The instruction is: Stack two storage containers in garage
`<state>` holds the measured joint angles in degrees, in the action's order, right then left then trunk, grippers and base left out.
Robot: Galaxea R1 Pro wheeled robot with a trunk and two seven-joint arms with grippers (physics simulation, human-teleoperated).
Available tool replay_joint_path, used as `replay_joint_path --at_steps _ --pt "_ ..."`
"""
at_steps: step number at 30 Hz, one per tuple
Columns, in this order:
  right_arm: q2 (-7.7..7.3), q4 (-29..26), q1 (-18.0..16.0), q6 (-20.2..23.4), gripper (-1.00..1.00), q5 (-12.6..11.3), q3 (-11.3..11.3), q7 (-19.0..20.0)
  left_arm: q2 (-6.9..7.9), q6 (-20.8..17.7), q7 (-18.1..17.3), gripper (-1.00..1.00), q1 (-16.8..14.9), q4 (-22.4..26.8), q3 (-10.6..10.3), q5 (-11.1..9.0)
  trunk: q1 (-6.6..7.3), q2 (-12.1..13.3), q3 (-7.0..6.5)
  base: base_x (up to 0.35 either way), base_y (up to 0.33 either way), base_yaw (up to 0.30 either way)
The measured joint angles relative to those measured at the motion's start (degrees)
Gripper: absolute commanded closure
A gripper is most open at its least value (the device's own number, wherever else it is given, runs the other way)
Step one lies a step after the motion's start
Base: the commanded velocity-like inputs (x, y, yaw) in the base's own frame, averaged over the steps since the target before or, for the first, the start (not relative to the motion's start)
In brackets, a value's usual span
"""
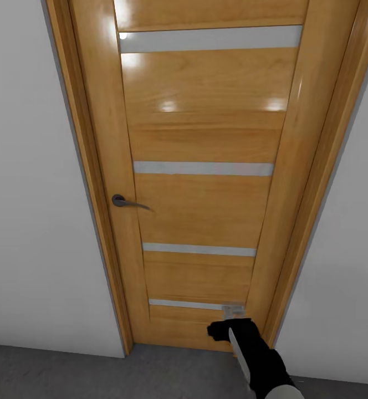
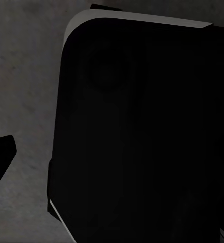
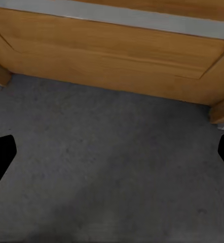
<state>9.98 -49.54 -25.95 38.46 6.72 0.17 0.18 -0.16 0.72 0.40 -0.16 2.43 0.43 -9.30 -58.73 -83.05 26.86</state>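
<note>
a: from the head?
b: facing a closed wooden door (image 1: 198,166) with frosted strips, grey handle (image 1: 126,202) at its left, pale walls (image 1: 34,194) either side. right gripper (image 1: 228,327) low against the door's foot, above the dark grey floor (image 1: 51,371).

a: left wrist?
b: looking down on a black rounded robot part (image 2: 142,131) over mottled concrete. one fingertip (image 2: 0,157) at the edge; spread impossible to tell.

a: right wrist?
b: fingertips (image 3: 0,157) well apart, clamped on nothing, near the door's bottom.

a: containers?
b: not spotted here.
</note>
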Motion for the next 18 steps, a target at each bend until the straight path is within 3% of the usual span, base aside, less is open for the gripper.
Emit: replay_joint_path --at_steps 6,11,13,18 --pt "0.02 -0.12 -7.54 0.87 -1.00 -0.32 0.92 0.36 0.00 0.00 0.00 -1.00 0.00 0.02 0.02 0.02 0.00 0.00 0.01 0.000 0.000 0.000" --pt "0.02 -0.72 -11.08 0.20 -1.00 -0.57 6.52 0.44 -0.06 0.00 0.00 -1.00 0.00 0.02 0.07 0.04 0.00 0.00 0.01 0.000 0.000 0.000" --pt "0.02 -3.26 -11.80 -0.43 -1.00 -0.69 10.92 0.45 -0.08 0.00 0.00 -1.00 0.00 0.01 0.07 0.05 0.00 0.00 0.01 0.000 0.000 0.000" --pt "0.02 -8.33 -12.09 -1.73 -1.00 -0.68 15.92 0.46 -0.12 0.00 0.00 -1.00 0.00 0.02 0.08 0.05 0.00 0.00 0.01 0.000 0.000 0.000"
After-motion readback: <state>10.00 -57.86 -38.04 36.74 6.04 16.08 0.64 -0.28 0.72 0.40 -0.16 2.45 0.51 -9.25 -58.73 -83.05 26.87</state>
